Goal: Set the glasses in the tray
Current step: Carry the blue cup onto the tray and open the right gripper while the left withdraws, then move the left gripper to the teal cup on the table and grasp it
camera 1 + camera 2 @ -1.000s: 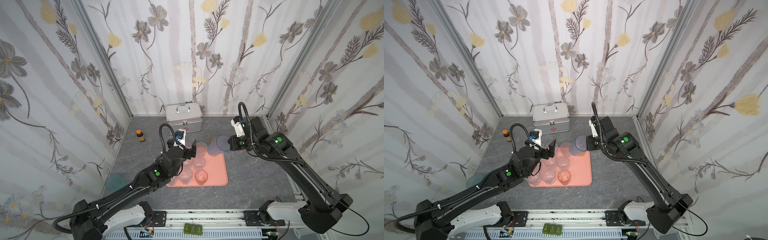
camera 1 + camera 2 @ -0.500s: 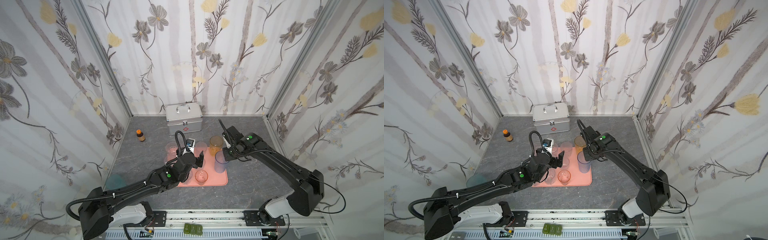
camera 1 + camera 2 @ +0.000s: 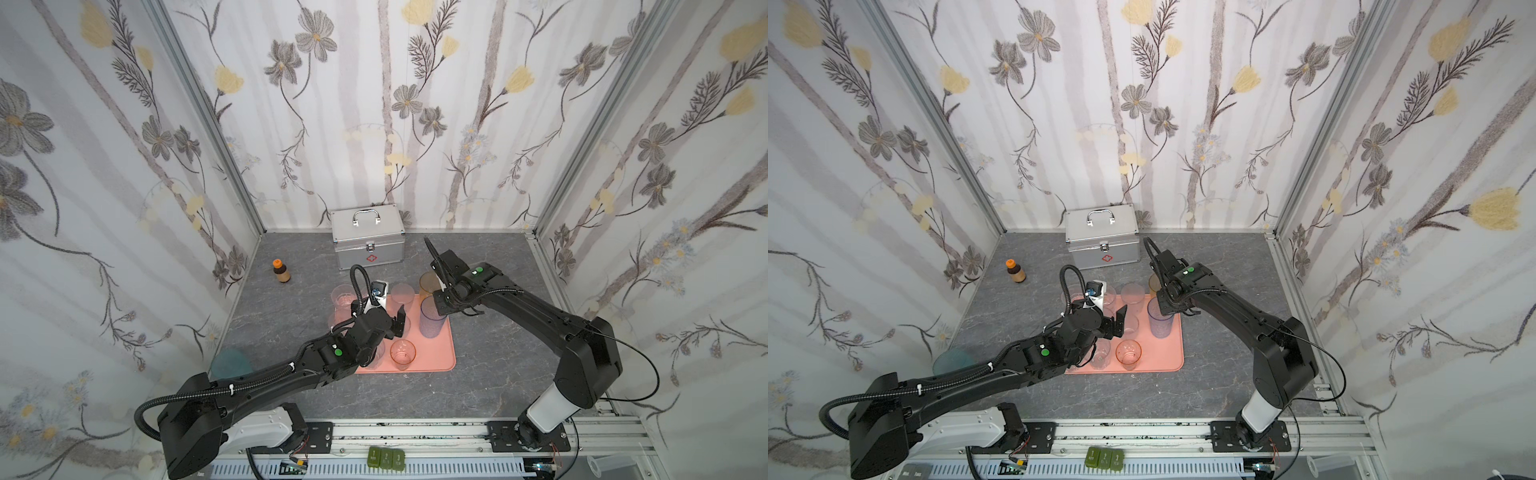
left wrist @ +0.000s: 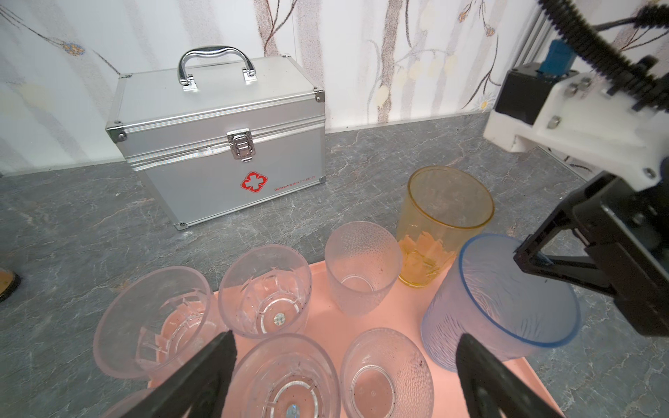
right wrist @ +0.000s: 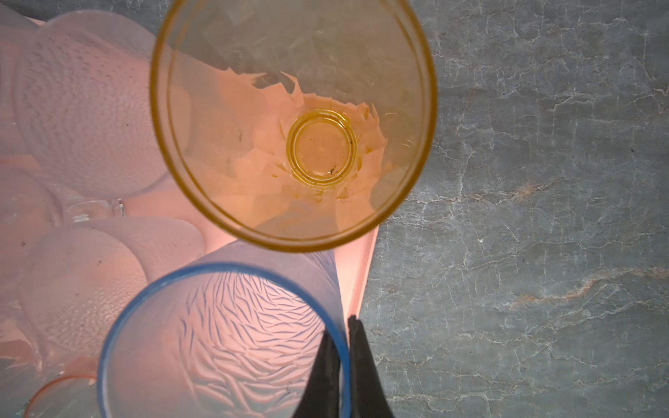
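Placement of blue glass (image 5: 224, 325) at right edge of tray (image 3: 432, 361); right gripper (image 5: 340, 325) clamped on its rim, one finger inside, one outside.
Glass upright, wall just beside the tray's low rim; cannot tell if base is fully seated. Left gripper (image 4: 347, 338) spread wide, holding nothing, hanging over the clear tumblers (image 4: 266, 289) on the tray. Risks: if the base sits on the rim, letting go would leave it tilted and it may tip onto the table (image 3: 498, 374). A sideways exit would drag it by the inner finger into the amber glass (image 4: 449, 202), just beside it. Left jaws sweeping low could topple tumblers. Teal glass (image 3: 230, 360) off the tray, out on the table.
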Available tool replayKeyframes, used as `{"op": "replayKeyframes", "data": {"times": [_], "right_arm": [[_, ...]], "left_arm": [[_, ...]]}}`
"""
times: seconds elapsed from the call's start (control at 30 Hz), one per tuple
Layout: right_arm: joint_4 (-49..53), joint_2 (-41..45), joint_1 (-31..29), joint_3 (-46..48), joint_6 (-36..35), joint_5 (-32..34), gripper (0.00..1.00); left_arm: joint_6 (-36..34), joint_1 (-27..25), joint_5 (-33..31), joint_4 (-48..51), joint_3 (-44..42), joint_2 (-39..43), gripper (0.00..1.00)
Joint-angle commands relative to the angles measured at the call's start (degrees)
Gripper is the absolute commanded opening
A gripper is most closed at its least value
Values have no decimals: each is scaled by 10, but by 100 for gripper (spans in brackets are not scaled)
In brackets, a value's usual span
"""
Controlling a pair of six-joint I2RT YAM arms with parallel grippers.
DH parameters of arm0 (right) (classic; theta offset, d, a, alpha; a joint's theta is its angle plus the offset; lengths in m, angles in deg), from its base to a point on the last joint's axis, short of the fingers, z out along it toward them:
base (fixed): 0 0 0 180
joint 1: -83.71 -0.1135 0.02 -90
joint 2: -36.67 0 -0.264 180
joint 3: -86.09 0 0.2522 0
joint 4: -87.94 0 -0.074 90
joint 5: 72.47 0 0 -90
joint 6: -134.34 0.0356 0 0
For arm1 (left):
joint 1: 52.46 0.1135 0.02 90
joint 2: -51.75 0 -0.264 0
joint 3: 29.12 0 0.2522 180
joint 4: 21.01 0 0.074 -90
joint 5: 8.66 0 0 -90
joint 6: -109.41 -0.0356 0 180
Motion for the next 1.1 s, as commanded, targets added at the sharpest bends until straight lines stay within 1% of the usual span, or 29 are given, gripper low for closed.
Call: {"op": "replayKeyframes", "data": {"times": [0.0, 0.07, 0.1, 0.2, 0.23, 0.3, 0.33, 0.37, 0.43, 0.47, 0.53, 0.6, 0.63, 0.7, 0.73, 0.77, 0.8, 0.87, 0.93, 1.0, 1.03, 1.07], "right_arm": [[-18, -8, 0, -5, -3, 18, 0], [-11, -7, 0, -11, -4, 26, 1], [-8, -5, 0, -12, -4, 29, 4], [2, 10, -4, -25, -3, 27, 25], [6, 18, -6, -31, -3, 25, 30], [12, 33, -11, -45, -1, 17, 37], [14, 41, -13, -52, 1, 11, 40], [13, 50, -15, -58, 3, 5, 41], [2, 65, -20, -63, 11, -11, 44], [-10, 71, -24, -61, 17, -18, 45], [-37, 79, -33, -52, 28, -31, 46], [-65, 82, -39, -42, 36, -38, 46], [-78, 82, -41, -37, 41, -43, 46], [-103, 78, -41, -28, 48, -56, 46], [-112, 74, -41, -29, 49, -65, 46], [-118, 67, -41, -32, 50, -76, 47], [-120, 59, -41, -41, 49, -86, 47], [-120, 41, -42, -65, 46, -109, 47], [-120, 29, -44, -82, 40, -112, 46], [-124, 25, -44, -93, 36, -110, 47], [-127, 23, -43, -95, 34, -107, 47], [-132, 20, -42, -97, 32, -108, 47]], "left_arm": [[6, 1, -12, -12, -5, 6, 97], [9, 3, -13, -12, -8, 9, 97], [11, 5, -14, -12, -8, 11, 97], [18, 12, -14, -10, -9, 17, 97], [20, 16, -13, -8, -8, 21, 97], [35, 29, -6, 13, 0, 31, 97], [54, 43, 5, 45, 12, 35, 95], [87, 65, 19, 95, 33, 36, 92], [139, 114, 62, 200, 70, 35, 87], [152, 133, 80, 236, 74, 41, 86], [170, 160, 93, 286, 65, 67, 85], [187, 191, 82, 335, 43, 106, 85], [194, 212, 65, 361, 29, 132, 85], [199, 270, 47, 403, 11, 180, 81], [210, 295, 32, 417, 6, 203, 76], [214, 317, 31, 416, -2, 222, 71], [215, 333, 30, 416, -2, 227, 69], [216, 361, 20, 426, 10, 217, 69], [223, 394, 9, 432, 13, 207, 71], [226, 445, 20, 433, 13, 206, 76], [227, 473, 26, 434, 15, 205, 81], [227, 502, 30, 433, 17, 199, 89]]}}
